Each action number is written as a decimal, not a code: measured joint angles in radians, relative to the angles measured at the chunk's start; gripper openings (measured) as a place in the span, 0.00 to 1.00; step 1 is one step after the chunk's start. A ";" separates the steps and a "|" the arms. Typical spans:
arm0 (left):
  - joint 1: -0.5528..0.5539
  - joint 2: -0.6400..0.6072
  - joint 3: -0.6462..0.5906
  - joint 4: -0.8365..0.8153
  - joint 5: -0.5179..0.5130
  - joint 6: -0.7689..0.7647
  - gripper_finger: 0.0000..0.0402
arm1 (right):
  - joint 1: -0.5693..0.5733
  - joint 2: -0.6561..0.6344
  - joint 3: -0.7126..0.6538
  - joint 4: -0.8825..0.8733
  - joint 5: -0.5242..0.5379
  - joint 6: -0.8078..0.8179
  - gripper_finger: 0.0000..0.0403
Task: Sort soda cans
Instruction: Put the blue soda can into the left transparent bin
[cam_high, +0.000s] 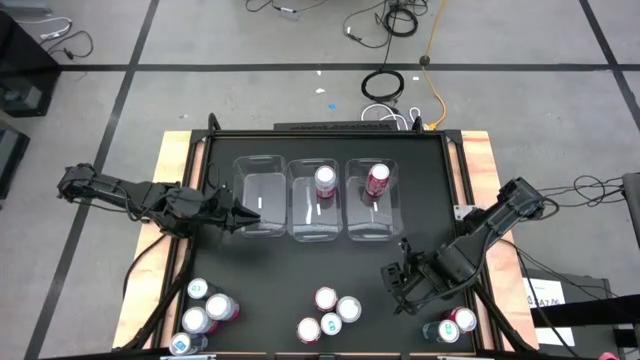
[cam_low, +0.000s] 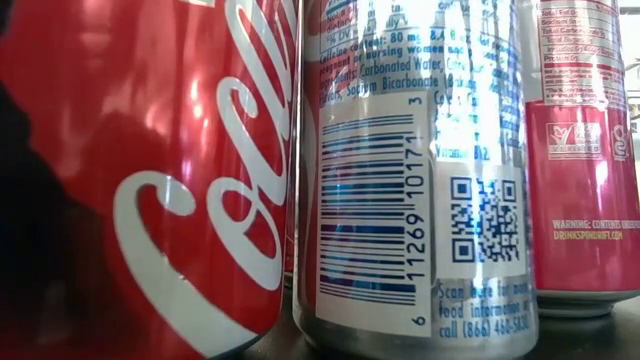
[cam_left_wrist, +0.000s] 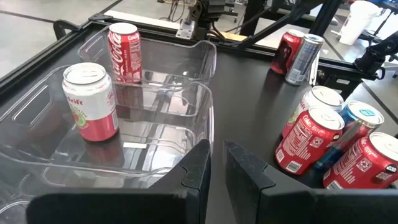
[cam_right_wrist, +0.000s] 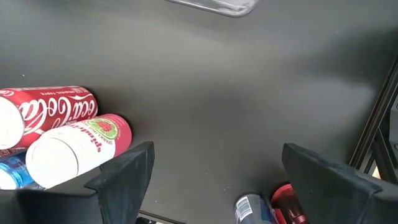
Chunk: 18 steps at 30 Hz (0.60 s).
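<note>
Up in the clear bins (cam_high: 262, 205), one pink-and-white can (cam_high: 325, 181) is sitting in the middle bin and a red can (cam_high: 377, 179) in the right one, with other soda cans (cam_high: 328, 312) clustering along the tabletop (cam_high: 300, 262) near edge. Left tool (cam_high: 252, 218) is hovering pinched shut and empty by the left bin; right tool (cam_high: 398, 283) is hanging wide open, holding nothing.

free: mat centre (cam_high: 330, 265) — open | blocked: bins (cam_high: 262, 198) behind, can cluster (cam_high: 330, 312) in front

Three soda cans (cam_low: 415, 170) close up, apparently side by side.
</note>
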 joint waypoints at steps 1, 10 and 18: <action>0.000 0.000 0.000 0.000 0.000 -0.001 0.13 | 0.000 0.000 0.000 0.002 0.000 0.000 0.86; 0.000 0.000 0.000 0.000 0.000 -0.027 0.13 | 0.003 0.000 0.000 0.007 0.000 0.052 0.86; 0.000 0.000 0.000 0.000 0.000 -0.032 0.21 | 0.025 0.000 0.000 0.021 -0.009 0.050 0.86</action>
